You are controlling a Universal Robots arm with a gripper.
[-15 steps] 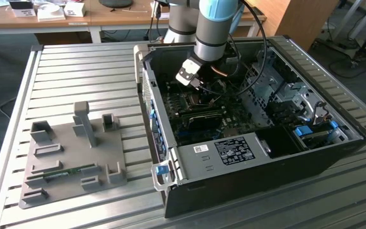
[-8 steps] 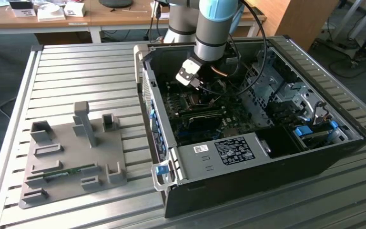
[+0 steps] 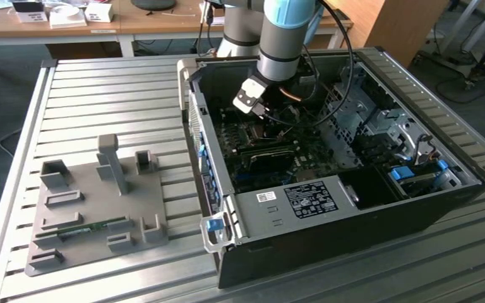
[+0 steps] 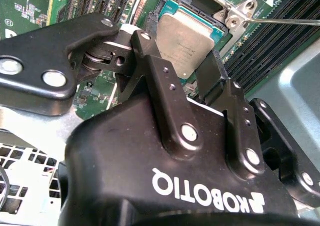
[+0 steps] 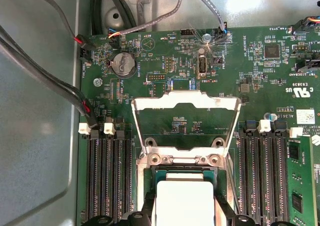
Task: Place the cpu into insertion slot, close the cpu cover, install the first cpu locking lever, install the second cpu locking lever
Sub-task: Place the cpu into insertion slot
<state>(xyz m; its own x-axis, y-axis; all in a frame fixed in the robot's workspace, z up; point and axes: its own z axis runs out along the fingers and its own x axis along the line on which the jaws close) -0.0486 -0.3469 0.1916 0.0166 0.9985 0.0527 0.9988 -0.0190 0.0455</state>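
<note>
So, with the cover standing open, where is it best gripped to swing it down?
Probably the free crossbar of the cover, opposite the hinge. It's a thin plate tilted up from the board, so pinch across its thickness from above, clear of the chip.

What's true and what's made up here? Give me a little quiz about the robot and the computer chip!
1. The cpu cover is flipped open. True.
2. The cpu has a red top. False: its top is silver-grey.
3. The gripper is down inside the computer case. True.
4. The grey tray lies inside the case. False: it lies on the table, at the exterior view's left of the case.
</note>
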